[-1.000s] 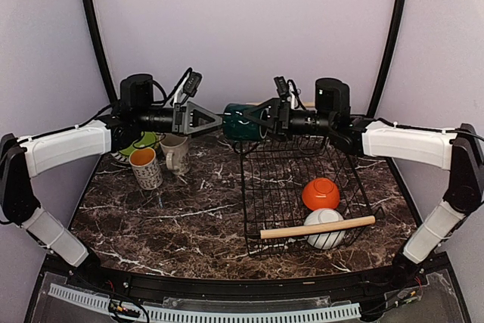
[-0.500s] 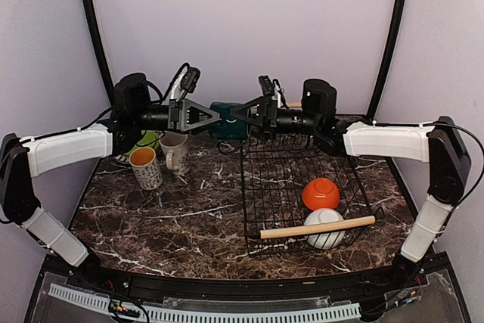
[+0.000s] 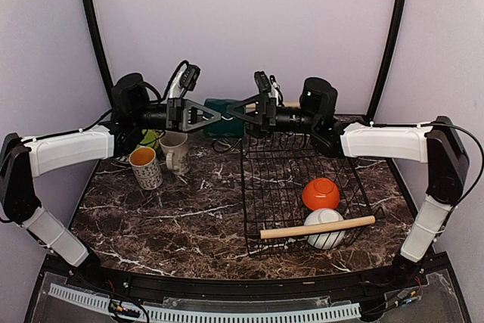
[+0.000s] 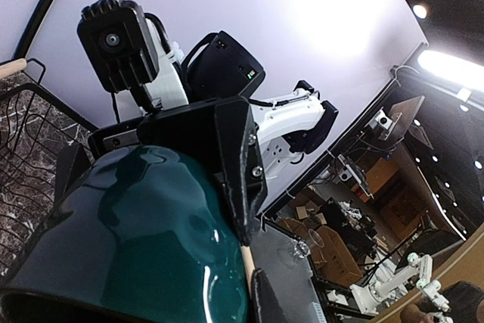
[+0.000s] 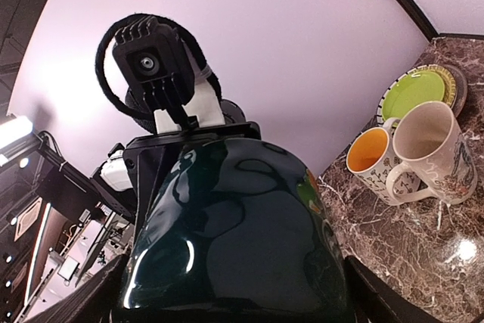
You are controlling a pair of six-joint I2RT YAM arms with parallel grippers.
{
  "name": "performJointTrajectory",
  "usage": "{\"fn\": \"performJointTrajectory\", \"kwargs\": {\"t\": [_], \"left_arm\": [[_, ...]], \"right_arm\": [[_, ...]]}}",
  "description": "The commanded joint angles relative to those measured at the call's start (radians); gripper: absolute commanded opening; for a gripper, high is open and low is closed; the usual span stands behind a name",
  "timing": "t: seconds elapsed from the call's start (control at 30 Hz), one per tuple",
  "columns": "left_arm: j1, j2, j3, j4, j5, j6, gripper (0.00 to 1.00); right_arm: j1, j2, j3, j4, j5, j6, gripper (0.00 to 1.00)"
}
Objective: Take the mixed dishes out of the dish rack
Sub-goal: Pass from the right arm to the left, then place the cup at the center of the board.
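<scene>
On the left, we are watching the left arm (image 3: pixel 72 149) rising from its base to a bent elbow at the edge of the desk (image 3: pixel 181 217). Its white forearm is running level toward the middle, well above the marble. The left claw (image 3: pixel 217 116) is pointing right with its jaws closed together. It seems to be pinching the near edge of the small dark green cup (image 3: pixel 221 105), and in the left wrist view the cup (image 4: pixel 144 225) is filling the lower frame right against the camera.

Beneath that forearm, the lime-green plate (image 3: pixel 149 139) is lying at the back of the desk. The patterned white mug with orange inside (image 3: pixel 144 166) and the cream mug (image 3: pixel 176 150) are standing upright just beside each other in front of it.

In the middle, the cup is hanging in the air between the two claws, above the far left corner of the dish rack (image 3: pixel 280 179).

Moving right, the right claw (image 3: pixel 233 110) is pointing left and spreading wide around the cup's body, gripping it. In the right wrist view the cup (image 5: pixel 234 240) is sitting between the fingers. The right arm (image 3: pixel 382 141) is mirroring the left one, with its elbow bent at the right edge and its forearm reaching level toward the middle, over the rack's far side.

The rack is sitting on the right half of the desk. The orange bowl (image 3: pixel 321 194) is resting inside it, and the white bowl (image 3: pixel 325 230) is lying nearer us, partly under a wooden rod handle (image 3: pixel 318 227).
</scene>
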Motion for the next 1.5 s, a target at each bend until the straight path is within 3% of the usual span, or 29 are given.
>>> {"fn": "performJointTrajectory", "kwargs": {"t": [0.0,0.2,0.33,0.6,0.8,0.93,1.2,1.47], "left_arm": [[-0.010,-0.017,-0.001,-0.012,0.023,0.022,0.02],[-0.010,-0.049,0.022,-0.162,-0.009,0.151,0.01],[-0.010,-0.059,0.032,-0.207,-0.022,0.193,0.01],[-0.010,-0.079,0.085,-0.471,-0.102,0.389,0.01],[-0.010,-0.128,0.173,-0.774,-0.295,0.620,0.01],[-0.009,-0.189,0.187,-0.910,-0.517,0.683,0.01],[-0.009,-0.311,0.259,-1.310,-1.170,0.680,0.01],[-0.007,-0.505,0.217,-1.536,-1.601,0.607,0.01]], "right_arm": [[-0.001,-0.008,0.018,0.082,0.021,-0.012,0.15],[-0.026,-0.073,-0.074,0.080,0.044,-0.013,0.72],[-0.049,-0.150,-0.127,0.004,0.066,-0.061,0.98],[-0.078,-0.316,-0.194,-0.229,0.164,-0.193,0.99],[-0.078,-0.404,-0.199,-0.464,0.297,-0.305,0.99],[-0.077,-0.449,-0.199,-0.574,0.365,-0.355,0.99],[-0.078,-0.452,-0.190,-0.649,0.429,-0.431,0.99],[-0.077,-0.364,-0.123,-0.650,0.408,-0.468,0.99]]}}
